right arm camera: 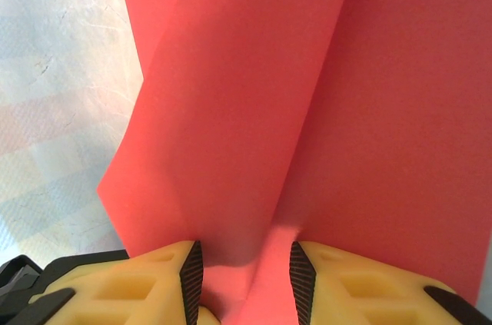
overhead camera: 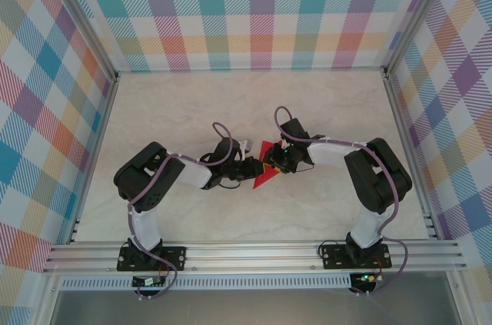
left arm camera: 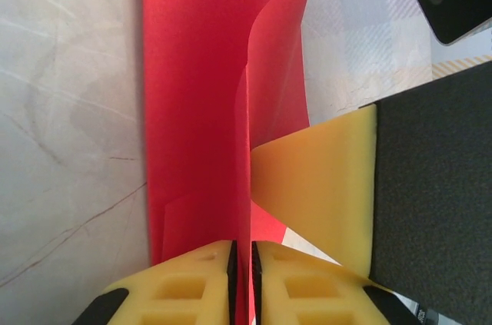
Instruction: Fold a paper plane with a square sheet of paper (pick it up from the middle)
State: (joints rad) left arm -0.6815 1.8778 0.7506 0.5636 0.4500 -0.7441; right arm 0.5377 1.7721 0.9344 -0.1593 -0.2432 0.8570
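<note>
the red paper [overhead camera: 261, 179] sits near the middle of the table [overhead camera: 231, 102], with only a folded flap raised, between the two arms where their jaws meet. from above it shows as a small red pointed shape, partly covered by both wrists.

the left gripper [left arm camera: 240, 252] has its jaws almost fully closed, pinching the paper's edge. only a thin slit shows between the yellow pads, and the red sheet runs straight through it. in the left wrist view the flap stands on edge away from the pads, in two layers that part near the top. one layer curves off to the right.

a yellow finger [left arm camera: 315, 187] of the right gripper [right arm camera: 241, 263] lies against the paper's right side in that same view. in the right wrist view the right jaws stand partly apart, with a creased ridge of the paper running down beneath the gap between them. the paper lies beneath the fingertips and is not clamped between the pads.
</note>
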